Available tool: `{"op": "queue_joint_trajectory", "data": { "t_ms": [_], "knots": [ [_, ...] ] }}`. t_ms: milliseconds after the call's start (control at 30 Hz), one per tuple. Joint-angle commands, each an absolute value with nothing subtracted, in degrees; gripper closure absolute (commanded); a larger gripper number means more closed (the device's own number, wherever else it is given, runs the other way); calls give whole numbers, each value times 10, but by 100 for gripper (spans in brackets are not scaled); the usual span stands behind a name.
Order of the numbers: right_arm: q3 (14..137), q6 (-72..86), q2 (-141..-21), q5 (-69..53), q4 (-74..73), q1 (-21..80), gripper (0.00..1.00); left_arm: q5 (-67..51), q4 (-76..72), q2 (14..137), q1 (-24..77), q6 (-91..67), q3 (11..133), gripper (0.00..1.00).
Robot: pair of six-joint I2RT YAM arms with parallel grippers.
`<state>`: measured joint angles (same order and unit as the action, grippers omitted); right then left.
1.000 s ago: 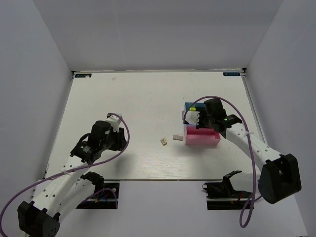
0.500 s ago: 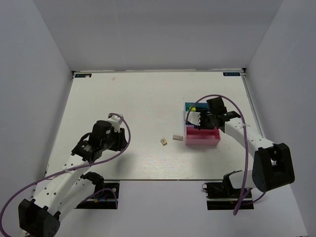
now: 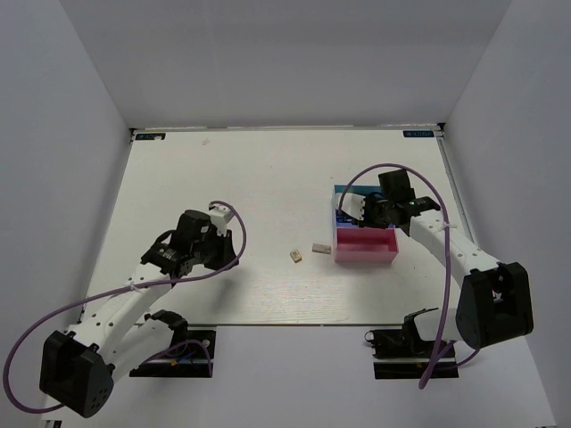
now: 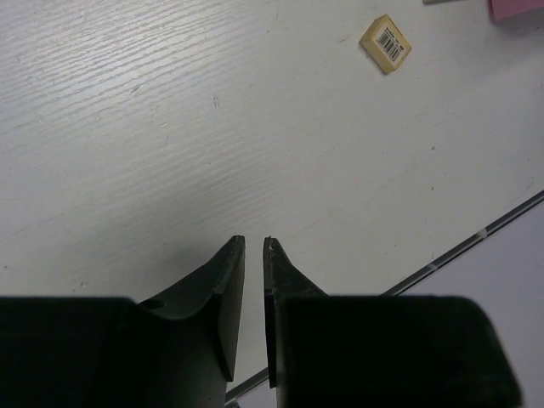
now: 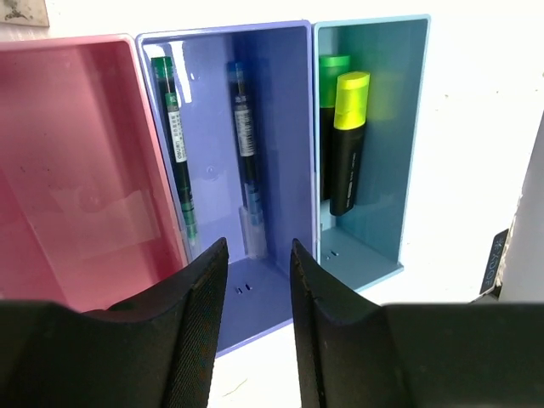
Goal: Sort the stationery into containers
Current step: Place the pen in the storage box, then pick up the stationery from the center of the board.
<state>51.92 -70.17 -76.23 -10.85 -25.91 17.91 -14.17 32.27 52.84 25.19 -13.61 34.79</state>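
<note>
From above, the right arm hid much of the organiser; two erasers lay left of it. The left gripper was nearly closed, empty. The right gripper hung partly open, empty, over the organiser's pens; the yellow highlighter half hid the green highlighter.

White wood-grain table enclosed by plain pale walls

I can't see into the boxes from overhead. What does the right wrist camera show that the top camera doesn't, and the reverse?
Only the right wrist: a green pen and a blue pen in the darker blue bin, a yellow highlighter and a green highlighter in the light blue bin. Only the top: the left gripper and a yellowish eraser. Both: the pink bin and the right gripper.
</note>
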Motion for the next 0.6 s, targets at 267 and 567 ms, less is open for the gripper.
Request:
{"op": "queue_joint_trajectory", "data": {
  "t_ms": [267,567],
  "knots": [
    [583,-355,-710,-184,-238,161,100,-146,296,632,344,-133,458,100],
    [605,-89,-669,-278,-285,156,66,59,382,900,448,-466,678,66]
  ]
}}
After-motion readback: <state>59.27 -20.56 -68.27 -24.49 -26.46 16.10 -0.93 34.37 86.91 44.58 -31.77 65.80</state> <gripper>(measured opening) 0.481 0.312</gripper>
